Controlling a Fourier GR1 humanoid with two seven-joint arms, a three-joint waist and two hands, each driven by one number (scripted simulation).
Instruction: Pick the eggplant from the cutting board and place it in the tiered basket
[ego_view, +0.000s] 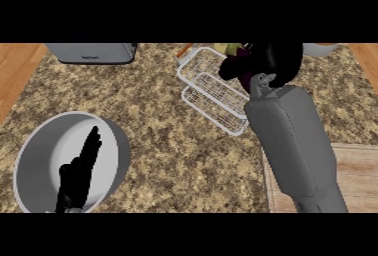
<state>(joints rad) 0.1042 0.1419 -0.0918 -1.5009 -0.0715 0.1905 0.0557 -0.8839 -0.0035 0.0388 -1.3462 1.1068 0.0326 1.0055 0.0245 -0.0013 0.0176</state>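
The black right hand (275, 60) is curled round the dark purple eggplant (238, 66), held over the upper tier of the white wire tiered basket (214, 90). Only part of the eggplant shows, so its long axis cannot be told. The black left hand (80, 172) rests with straight fingers over a deep, round white pot (44, 145) on the speckled granite counter (170, 150).

Stuff you can't really make out up top

The right hand (275, 60) covers most of the eggplant (242, 67), so only a dark purple sliver shows, and its fingers are hidden too. The tiered basket (214, 87) slips partly behind the forearm. A grey appliance (92, 52), maybe a toaster, gets cut off by the top edge.
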